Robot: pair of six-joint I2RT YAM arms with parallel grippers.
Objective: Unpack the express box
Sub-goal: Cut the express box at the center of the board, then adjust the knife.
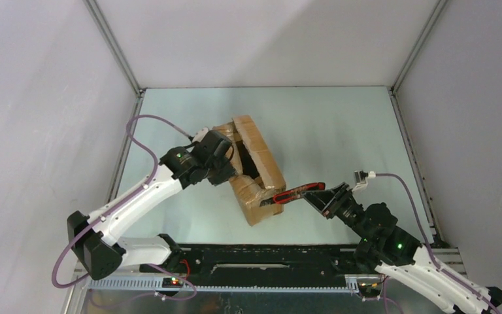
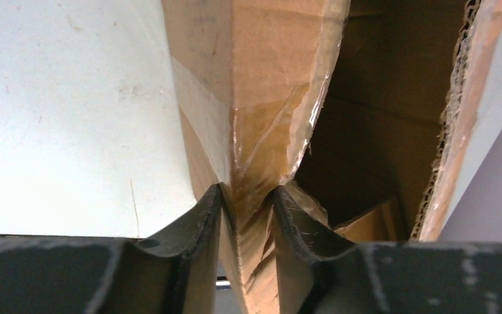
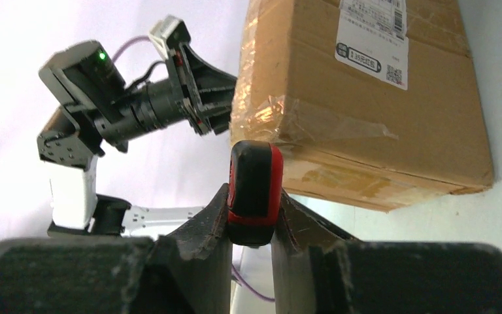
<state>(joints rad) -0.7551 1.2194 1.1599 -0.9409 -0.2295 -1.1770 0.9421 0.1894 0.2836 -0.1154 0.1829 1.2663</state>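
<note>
Though unseen overhead, label (image 3: 370, 40) on express box (image 3: 366, 124); right gripper (image 3: 251, 204) tight on cutter (image 3: 253, 167); left gripper (image 2: 248, 199) astride flap (image 2: 268, 78), hold unclear.

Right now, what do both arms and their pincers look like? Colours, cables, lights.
The left arm and right arm have white link shells with black joint housings, each carrying a green light. A purple cable loops along each arm to a small white plug at the wrist. The left pincer and right pincer are black, with tapered fingers and rough, worn inner faces.
</note>
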